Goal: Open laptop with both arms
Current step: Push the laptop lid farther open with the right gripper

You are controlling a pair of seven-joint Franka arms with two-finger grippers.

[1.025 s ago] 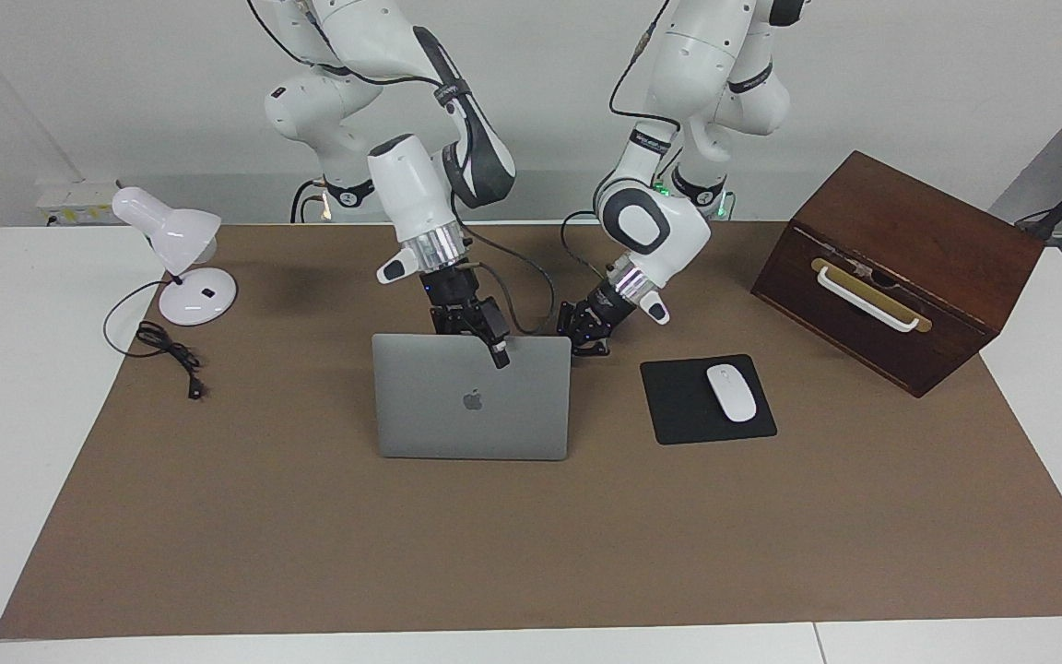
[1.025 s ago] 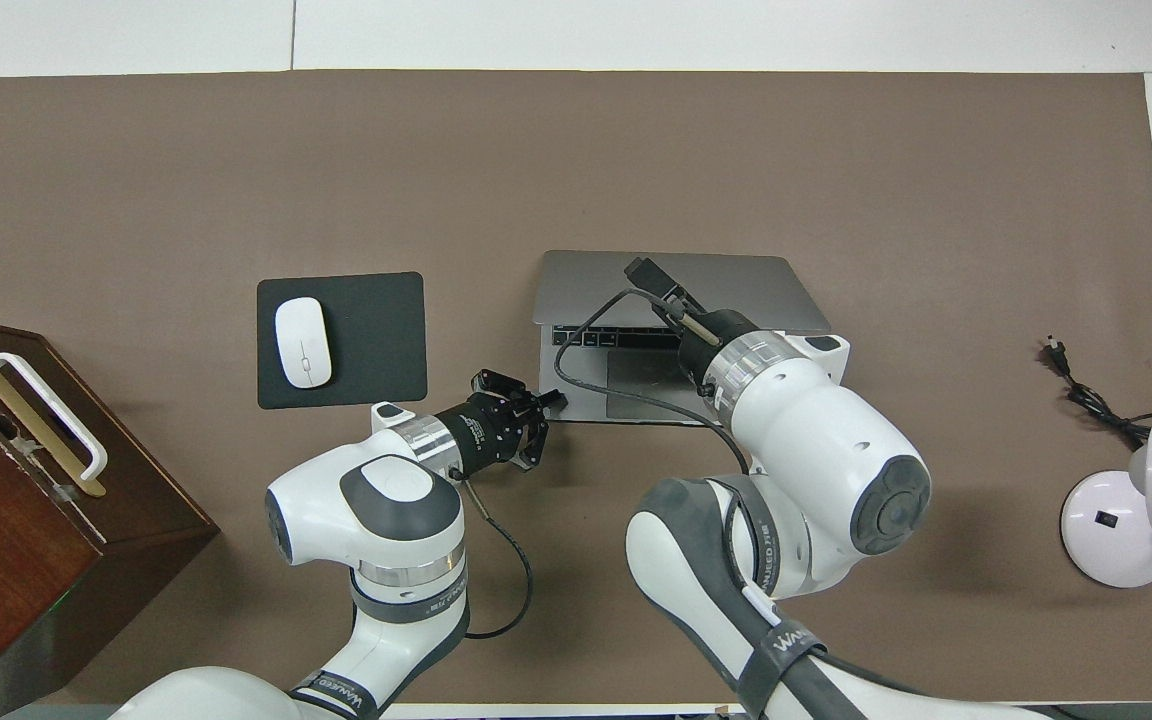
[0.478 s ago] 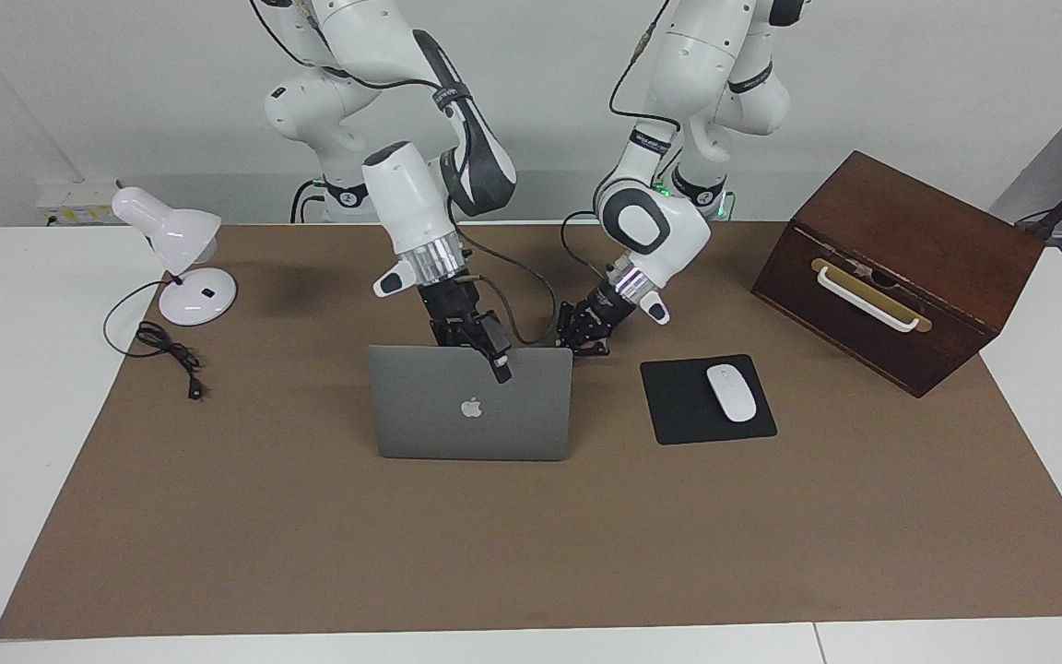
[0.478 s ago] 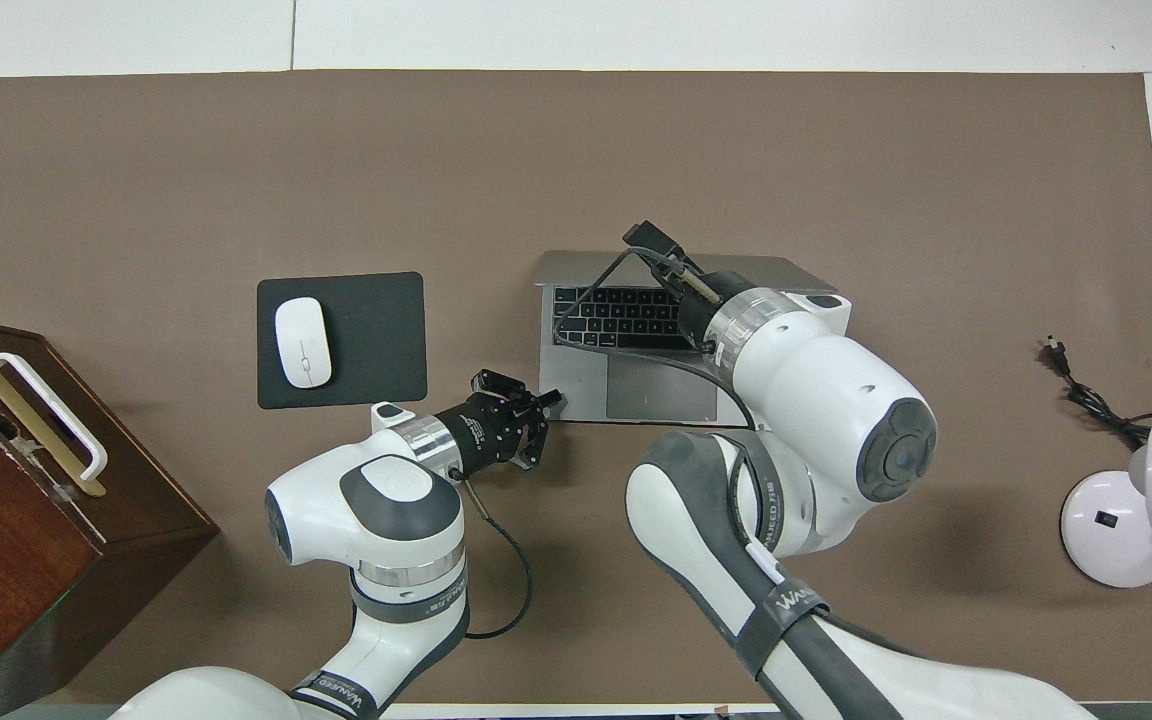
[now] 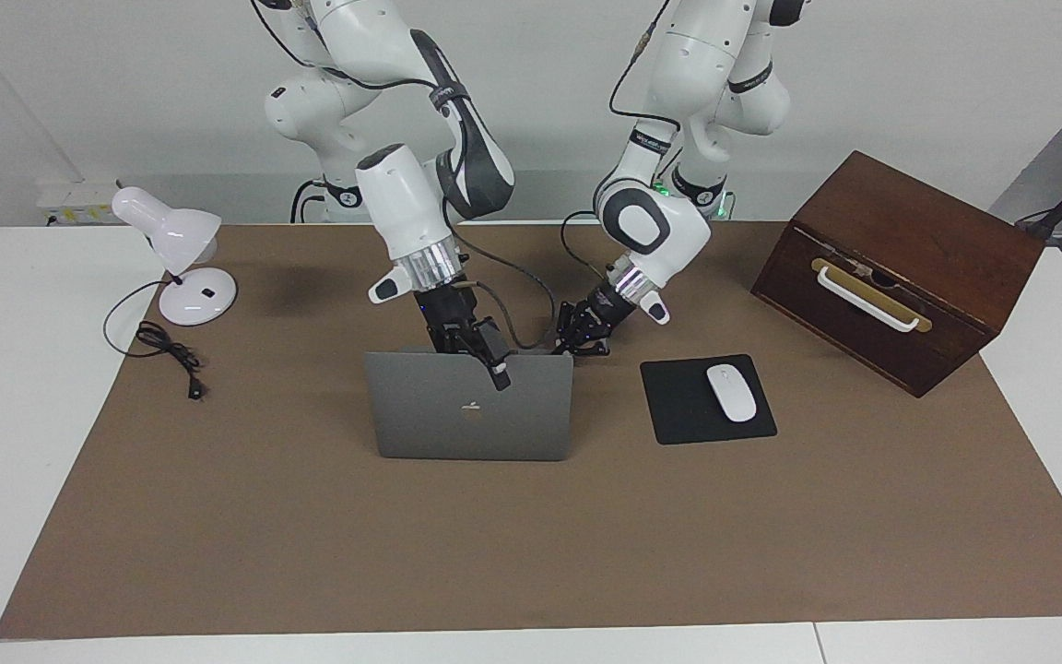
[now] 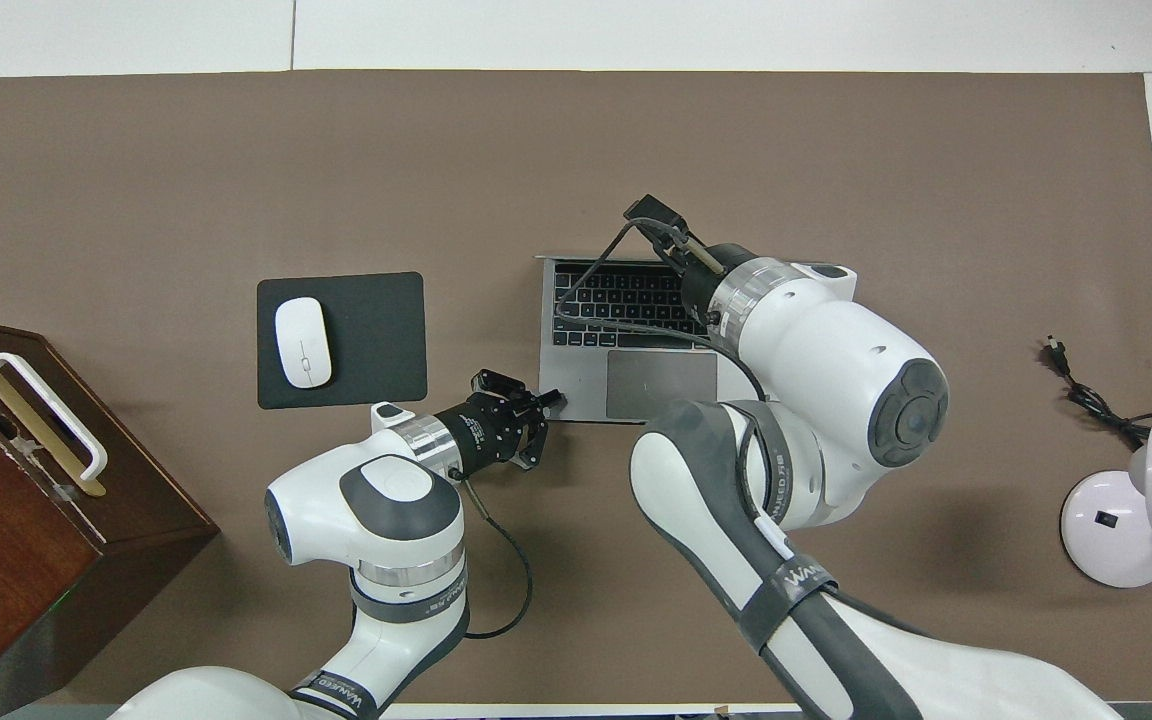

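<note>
Facing view: the laptop (image 5: 470,415) stands mid-worktop with its lid near upright, apple logo toward the camera. The right gripper (image 5: 485,355) sits at the lid's top edge; whether its jaws are open or together, or clamped on the edge or not, cannot be told, as the lid hides part of them. The left gripper (image 5: 584,339), jaws together, presses down by the laptop's base corner nearest the mouse pad (image 5: 707,399).

Overhead view: the laptop's (image 6: 636,340) keyboard and trackpad lie exposed. The left gripper (image 6: 548,400) touches the base's near corner; the right gripper (image 6: 658,222) is over the lid edge.

Risk: pushing the lid further could tip the base if the left gripper slips off.
</note>
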